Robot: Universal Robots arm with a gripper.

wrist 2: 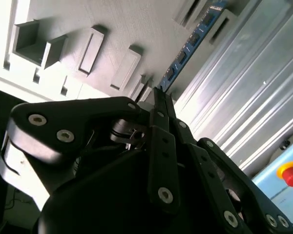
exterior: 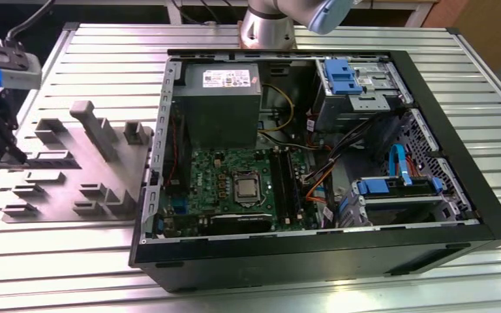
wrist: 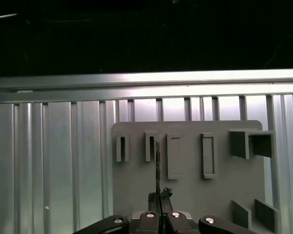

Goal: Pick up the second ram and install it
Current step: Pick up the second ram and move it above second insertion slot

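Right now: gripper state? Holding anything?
Gripper: jaws closed on the second ram, at the grey fixture.

bright even light, glare on table rail [wrist: 185, 83] in first wrist view, dark bg beyond.

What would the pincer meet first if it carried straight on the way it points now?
Most likely the grey fixture, below the second ram held in the jaws: the pincer points straight at the fixture. Depth is unclear, so I can't tell whether they touch.
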